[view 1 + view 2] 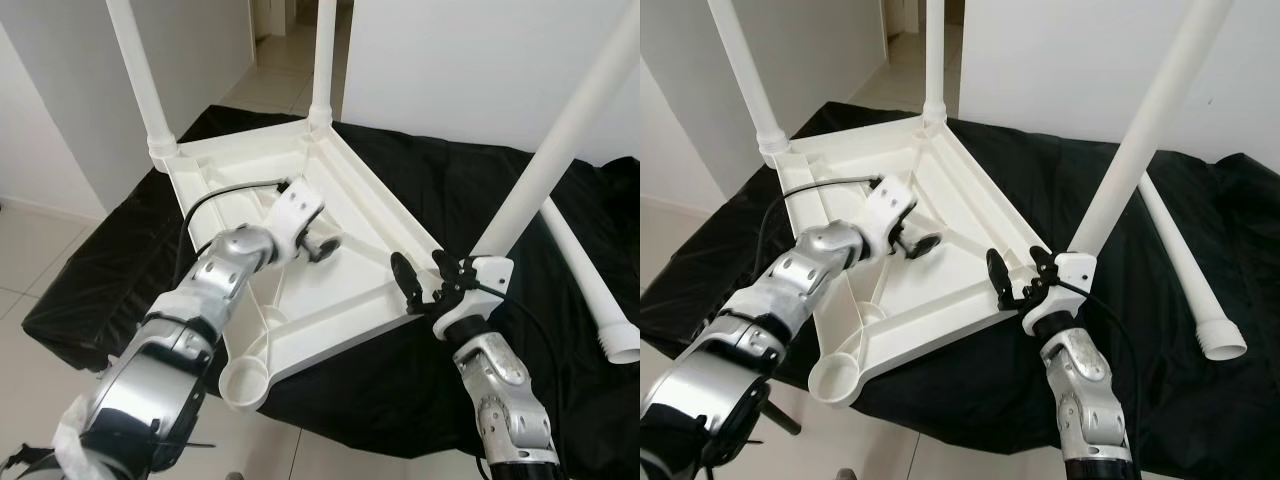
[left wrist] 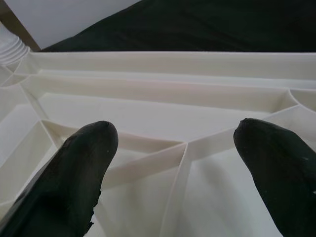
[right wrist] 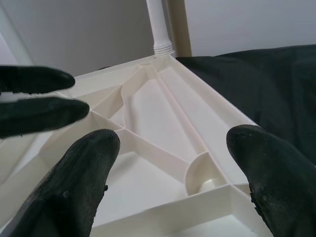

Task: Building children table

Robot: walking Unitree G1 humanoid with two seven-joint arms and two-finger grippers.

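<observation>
Judging the upturned white plastic ribbed tabletop point(image 1: 330, 220) light, stiff and slick, I'd grip its rim, my right tool point(image 1: 425, 283) and left tool point(image 1: 325, 243) both spread wide.

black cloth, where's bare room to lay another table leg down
Free: the black cloth beyond the loose table leg, and the strip between that leg and the upturned tabletop. Crowded: over the tabletop, where the left end effector and right end effector hover, both open.

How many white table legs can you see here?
4. Three stand in the upturned tabletop: far-left corner leg, far corner leg, right corner leg. One loose leg lies on the black cloth.
</observation>
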